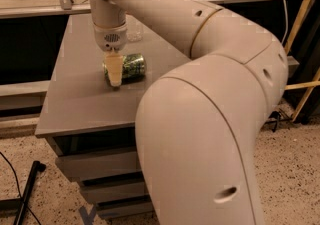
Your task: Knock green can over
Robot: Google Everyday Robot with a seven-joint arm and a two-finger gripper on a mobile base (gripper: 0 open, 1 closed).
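The green can [131,66] lies on its side on the grey table [75,104], its patterned body pointing left to right. My gripper [114,75] hangs from the white arm right over the can's left end, its pale fingers [114,69] in front of the can and reaching down to the table top. The can's left end is hidden behind the fingers.
A clear plastic bottle [134,30] stands at the back of the table, just behind the wrist. The table's front edge [90,130] has drawers below it. My large white arm fills the right side. A black pole [27,189] lies on the floor at left.
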